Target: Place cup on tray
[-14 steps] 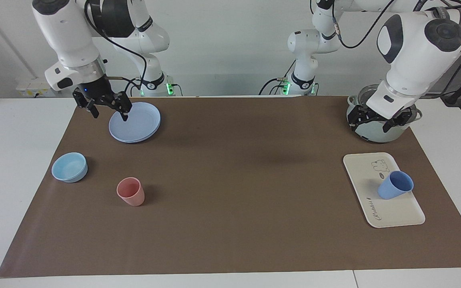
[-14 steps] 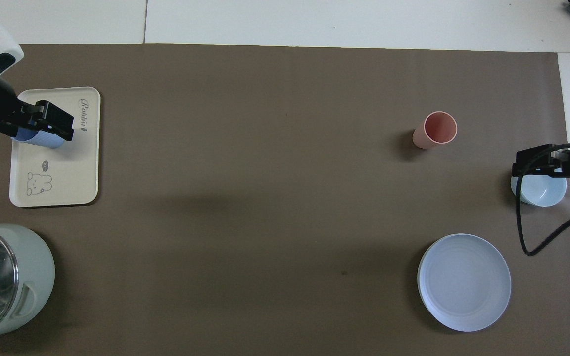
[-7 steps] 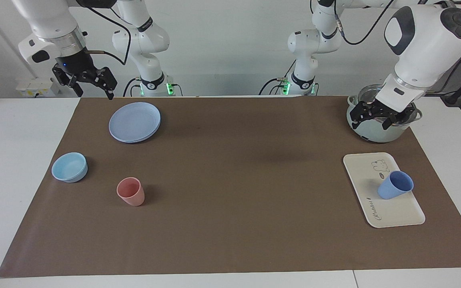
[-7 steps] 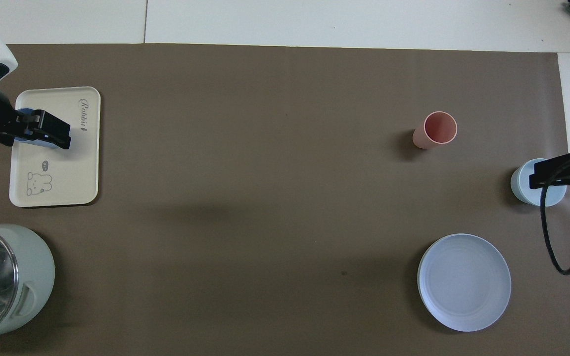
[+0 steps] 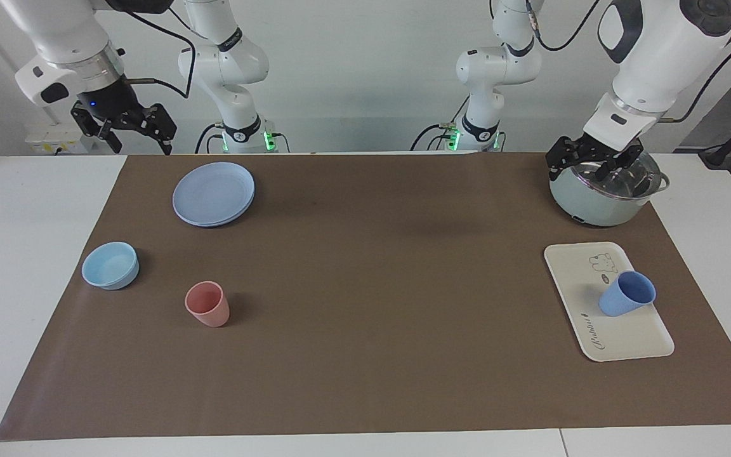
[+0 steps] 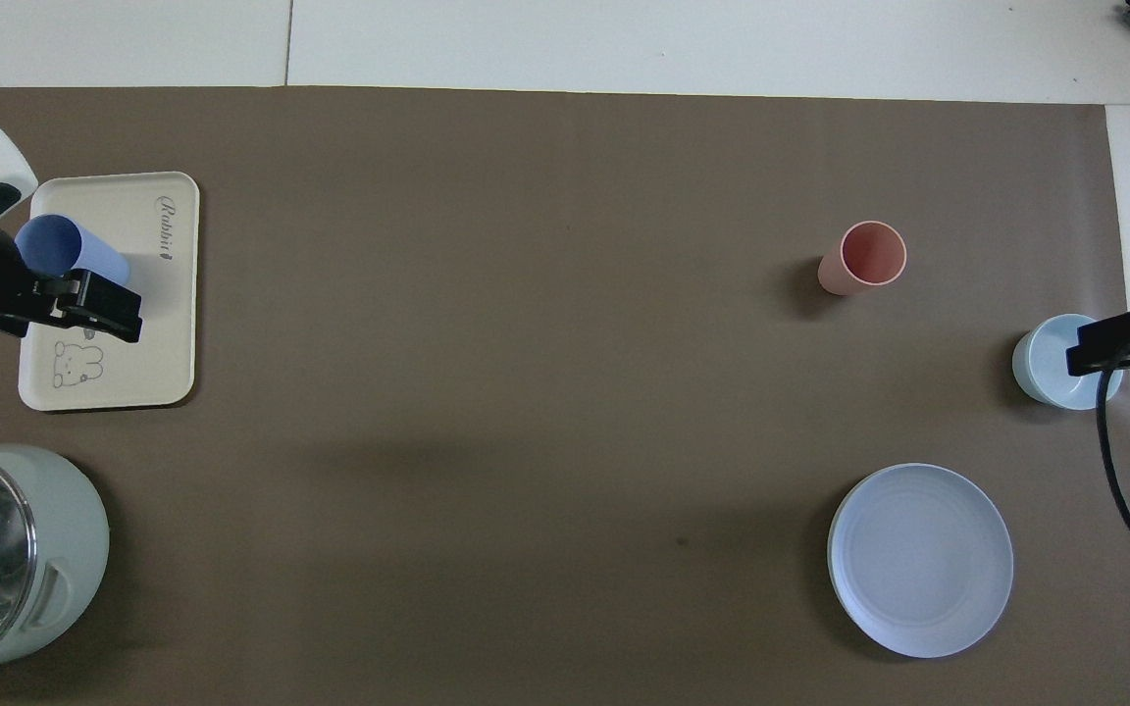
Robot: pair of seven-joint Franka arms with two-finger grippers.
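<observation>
The periwinkle-blue cup (image 5: 625, 294) stands on the cream-white tray (image 5: 584, 279) at the left arm's end of the table, free of any gripper. It also shows in the overhead view (image 6: 63, 248) on the tray (image 6: 148, 363). My left gripper (image 5: 591, 168) is open and empty, raised near the tray. In the overhead view the left gripper (image 6: 75, 299) covers part of the tray beside the cup. My right gripper (image 5: 141, 147) is open and empty, raised at the right arm's end of the table; it also shows in the overhead view (image 6: 1114, 343).
A pale green pot (image 5: 606, 197) stands nearer to the robots than the tray. A round blue plate (image 5: 213, 192), a light-blue bowl (image 5: 110, 264) and a pink cup (image 5: 207, 303) stand toward the right arm's end of the brown mat.
The right gripper has risen a little, and the left one has drawn back a little toward the robots. The cup has stayed on the tray.
</observation>
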